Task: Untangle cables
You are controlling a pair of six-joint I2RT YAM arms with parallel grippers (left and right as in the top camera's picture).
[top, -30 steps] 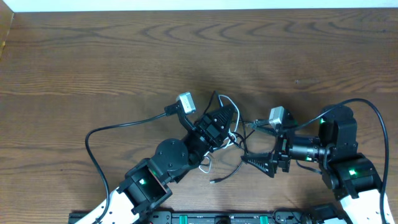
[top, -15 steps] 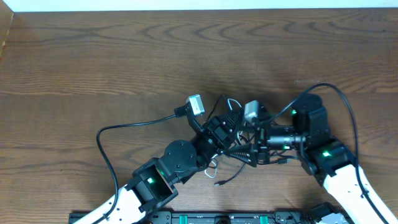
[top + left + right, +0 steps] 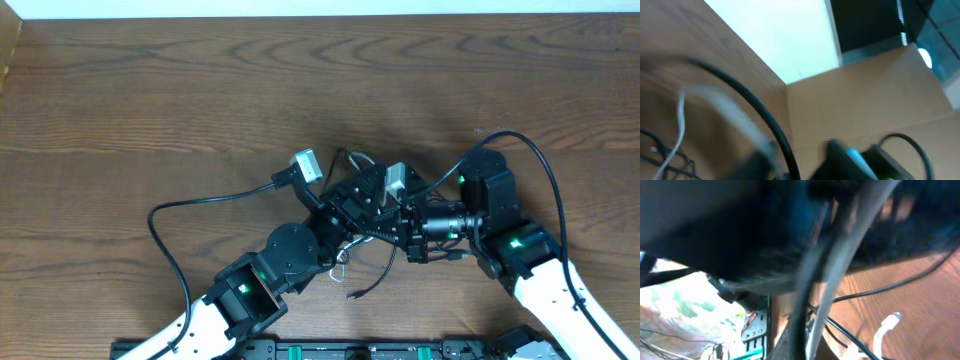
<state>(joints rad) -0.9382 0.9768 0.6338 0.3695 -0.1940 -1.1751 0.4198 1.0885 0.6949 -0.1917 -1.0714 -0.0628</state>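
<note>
Cables, thin black and white cords: only the right wrist view shows a white plug end, blurred. Overhead, they bunch on the brown wooden table, partly hidden beneath the left gripper and the right gripper. The left one is partly open; I cannot tell if the right one is spread or pinching.

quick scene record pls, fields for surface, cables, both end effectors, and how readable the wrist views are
surface: wooden table
task items: cables, thin black cords plus one white, tangled at the table's middle, mostly hidden under the arms
white cable: plug end shows in the right wrist view
free end: black plug end lies on the robot's side of the tangle
left end effector: over the tangle, partly open
right end effector: over the tangle, close to the left one, state unclear
wrist views: both blurred
</note>
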